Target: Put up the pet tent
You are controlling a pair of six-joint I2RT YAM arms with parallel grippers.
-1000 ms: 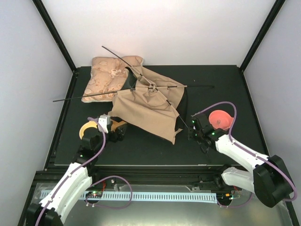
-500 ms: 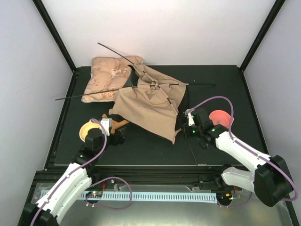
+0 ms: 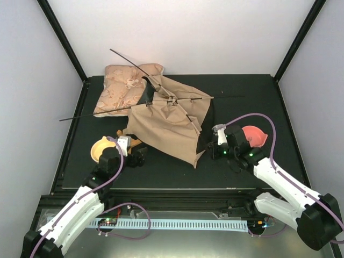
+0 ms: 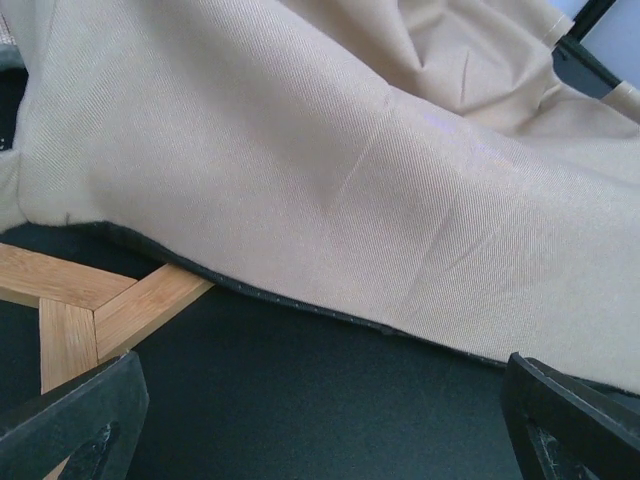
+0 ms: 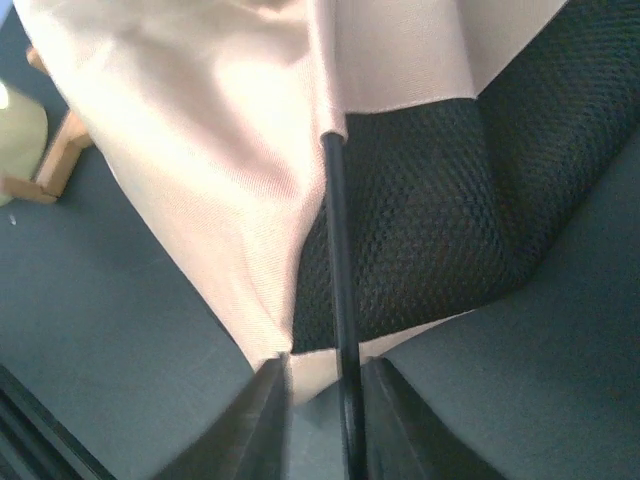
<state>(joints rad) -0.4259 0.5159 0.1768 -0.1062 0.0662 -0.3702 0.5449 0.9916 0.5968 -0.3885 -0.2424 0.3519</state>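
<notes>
Top view: the tent (image 3: pixel 166 126) lies collapsed mid-surface, a crumpled tan canvas heap w/ no standing shape. Two thin black poles cross near its 12 o'clock edge. The long pole (image 3: pixel 97 113) juts out toward 9 and 3; the slant pole (image 3: pixel 129 65) runs from 11 down to 5. Judged: early stage. Poles look partly threaded, but the cloth isn't raised or spread, so bracing the poles, lifting and shaping all remain. A floral cushion (image 3: pixel 121 88), soft and puffy, sits at 10, touching the tent. A yellow bowl (image 3: pixel 99 149) is at 8 and a pink bowl (image 3: pixel 255 135) at 4, both apart from the canvas. The L pincer (image 3: pixel 141 157) is just beside the 7 o'clock hem, and the R pincer (image 3: pixel 211 151) is at the 5 o'clock corner. The surface (image 3: pixel 161 174) is matte black.

L wrist view: twill-weave canvas, creased, w/ a dark stitched hem resting on the surface. A wood frame (image 4: pixel 80 310), Y-jointed, pokes out from under the hem at 8. The pincer's fingers (image 4: pixel 75 420) stand wide apart w/ nothing between.

R wrist view: the slant pole exits a canvas sleeve and runs to 6 between the fingers (image 5: pixel 268 415). Black mesh (image 5: pixel 430 230), honeycomb-textured, lines the inside. The pincer is nearly together round the pole; can't tell if it actually bites.
</notes>
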